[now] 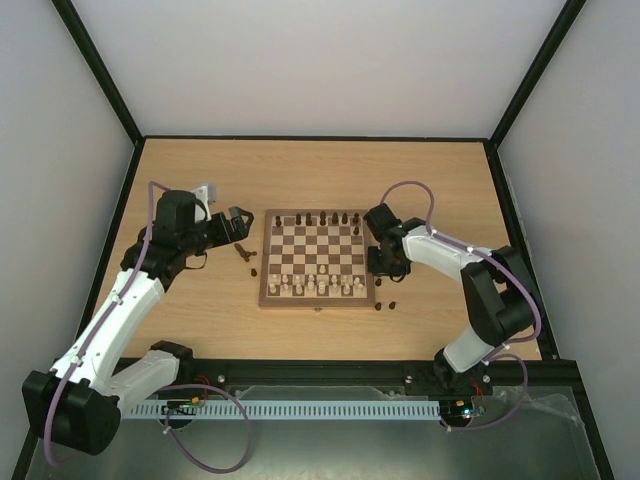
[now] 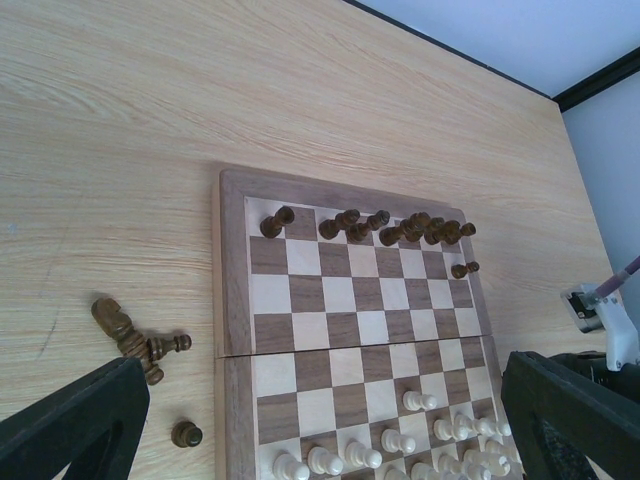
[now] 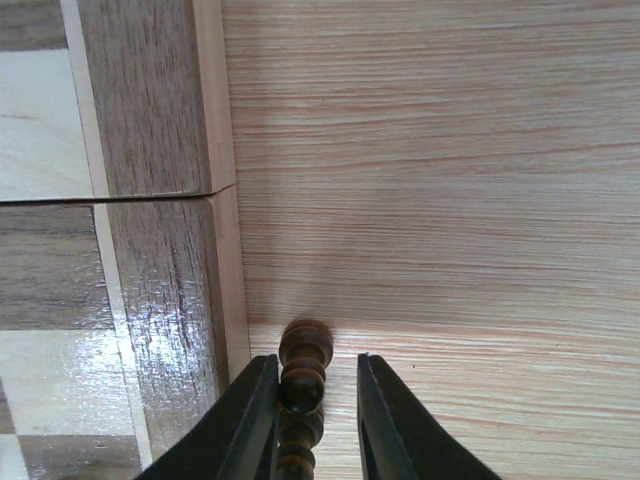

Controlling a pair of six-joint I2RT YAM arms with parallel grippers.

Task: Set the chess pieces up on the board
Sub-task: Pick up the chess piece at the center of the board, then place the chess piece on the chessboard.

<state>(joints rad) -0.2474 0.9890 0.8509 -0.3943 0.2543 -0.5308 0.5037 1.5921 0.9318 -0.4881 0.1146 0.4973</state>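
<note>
The right fingers (image 3: 250, 420) straddle a dark chess piece (image 3: 303, 365) on the counter (image 3: 450, 150), just right of the board (image 3: 160, 280), with a sliver of gap on one side, so no clamp yet. It's the pick-up: next comes a firm squeeze, a straight lift and a carry to the far rows. The left fingers (image 2: 70, 420) hang wide open and empty, near loose dark pieces (image 2: 130, 335) left of the board.

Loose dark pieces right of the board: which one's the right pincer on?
The dark piece just beside the board's right border, framed by the right pincer. The other three pieces sit nearer the right arm's base, clear of it.
</note>
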